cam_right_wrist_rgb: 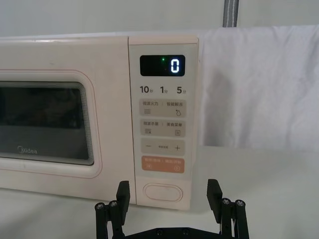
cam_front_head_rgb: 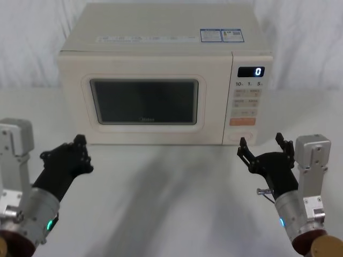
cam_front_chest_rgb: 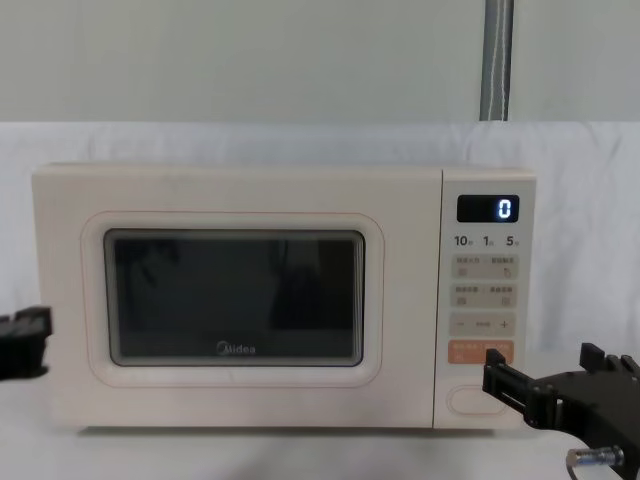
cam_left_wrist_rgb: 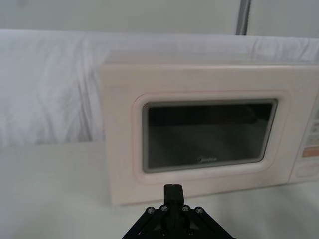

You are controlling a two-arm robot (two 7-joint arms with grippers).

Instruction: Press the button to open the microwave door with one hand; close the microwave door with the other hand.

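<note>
Right gripper (cam_right_wrist_rgb: pixel 168 194), jaws spread and empty, faces the button (cam_right_wrist_rgb: pixel 161 192) at the control panel's foot beside the shut microwave door (cam_front_head_rgb: pixel 144 101), left gripper (cam_front_head_rgb: pixel 75 155) closed and empty; open fingers risk straddling the button or striking the orange key (cam_right_wrist_rgb: pixel 163 164).

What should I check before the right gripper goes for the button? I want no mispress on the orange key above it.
1. Door shut, flush with the panel: ok.
2. Button unobstructed, below the orange key: ok.
3. Right gripper lined up in front of the button, not touching: ok.
4. Right fingers closed for a single-point press: not ok, spread open.
5. Left gripper clear of the door's swing: cannot tell; it sits low before the door's left side.
</note>
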